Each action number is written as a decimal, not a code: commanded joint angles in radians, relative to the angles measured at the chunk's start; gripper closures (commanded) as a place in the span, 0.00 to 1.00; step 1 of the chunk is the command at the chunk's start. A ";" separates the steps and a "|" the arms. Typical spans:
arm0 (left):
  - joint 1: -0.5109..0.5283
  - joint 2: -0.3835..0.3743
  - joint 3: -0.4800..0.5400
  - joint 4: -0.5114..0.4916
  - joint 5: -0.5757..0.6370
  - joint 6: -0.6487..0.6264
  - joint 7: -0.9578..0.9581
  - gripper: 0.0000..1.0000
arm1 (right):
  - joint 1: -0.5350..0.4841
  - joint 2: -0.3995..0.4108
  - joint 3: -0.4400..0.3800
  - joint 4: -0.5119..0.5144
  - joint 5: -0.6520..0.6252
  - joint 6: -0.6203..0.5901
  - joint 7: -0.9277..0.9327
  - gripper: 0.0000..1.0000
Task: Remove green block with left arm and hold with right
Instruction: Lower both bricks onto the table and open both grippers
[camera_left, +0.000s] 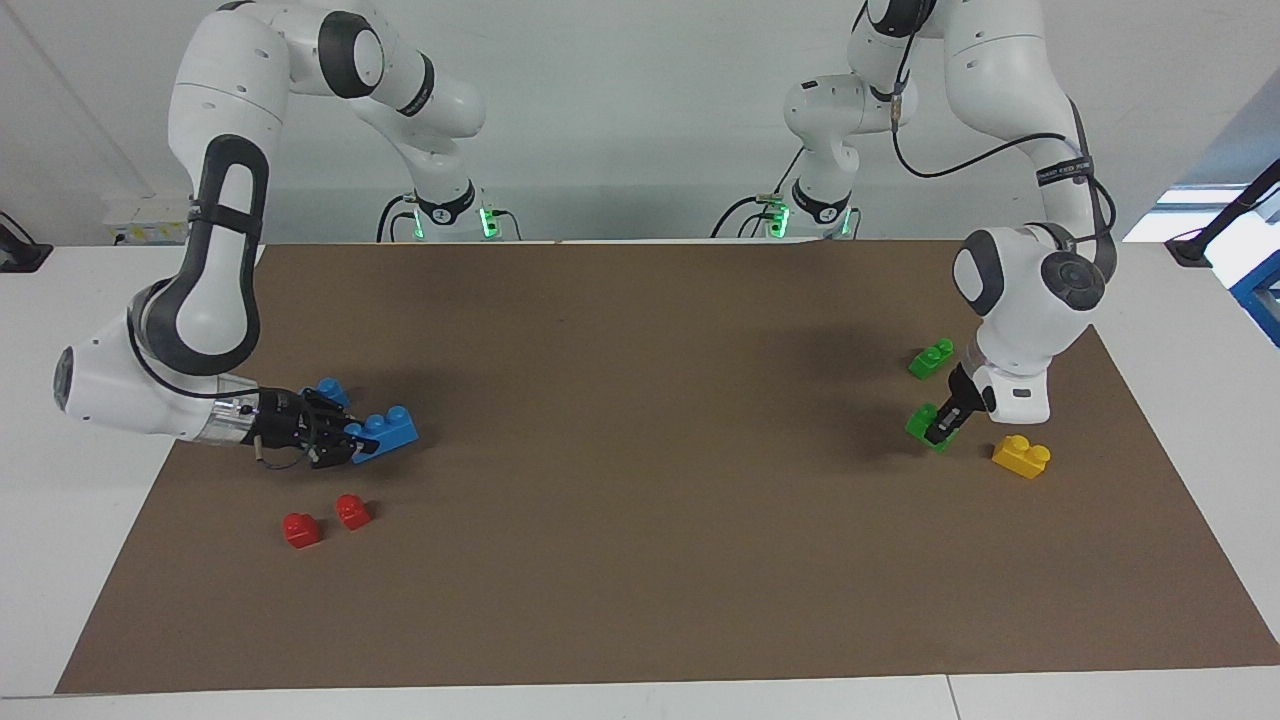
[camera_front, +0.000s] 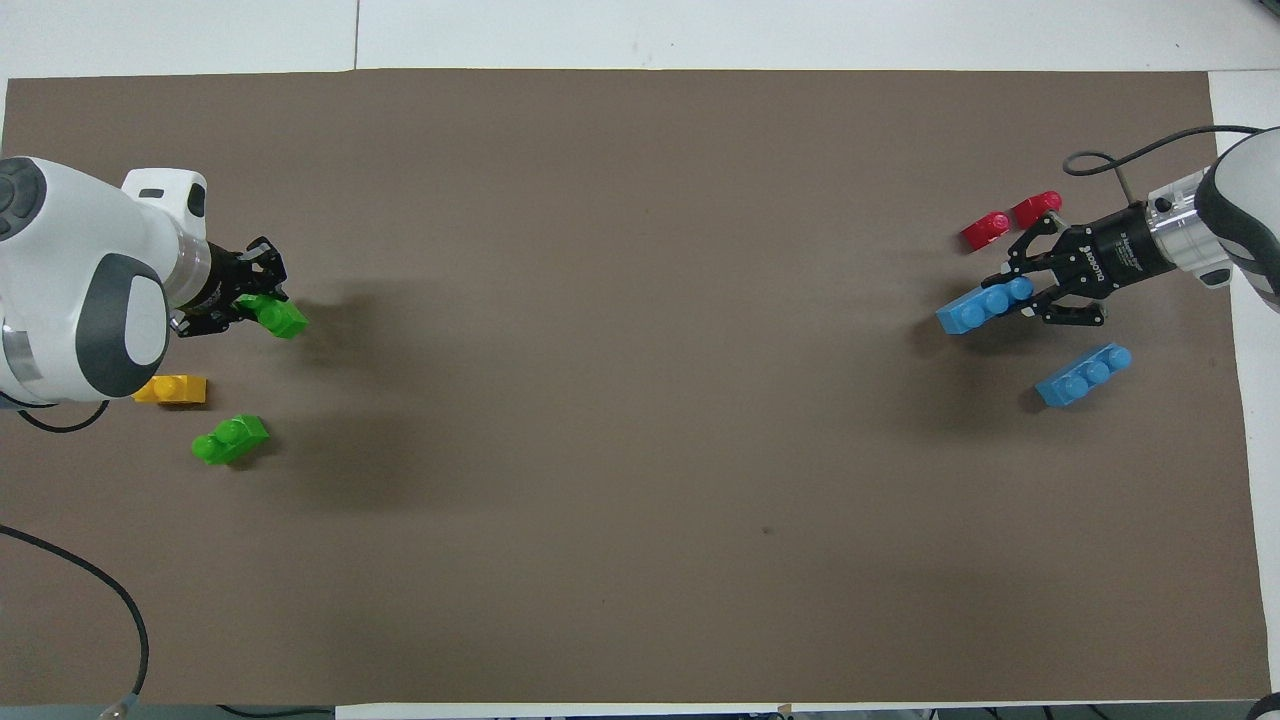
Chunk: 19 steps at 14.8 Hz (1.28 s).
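Now green block (camera_left: 922, 424) in left hand (camera_left: 940, 430)

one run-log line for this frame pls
left gripper: shut on green block, low over mat | right gripper: shut on blue block | second green block: loose on mat

One camera looks from high across the table toward both robots' bases, the other hangs above the robots' end looking steeply down and forward, and both, half a turn apart, share the whole brown mat (camera_left: 640, 560) (camera_front: 640, 560) with its scattered bricks.
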 joint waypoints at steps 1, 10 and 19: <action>0.034 0.027 -0.004 0.001 -0.010 0.048 0.025 1.00 | -0.025 0.028 0.017 0.013 -0.030 0.010 -0.063 1.00; 0.045 0.052 -0.004 -0.016 -0.010 0.124 0.028 1.00 | -0.013 0.019 0.017 -0.065 -0.029 0.120 -0.122 1.00; 0.064 0.038 -0.006 0.013 -0.008 0.037 0.091 0.00 | -0.009 0.008 0.014 -0.057 -0.068 0.123 -0.116 0.03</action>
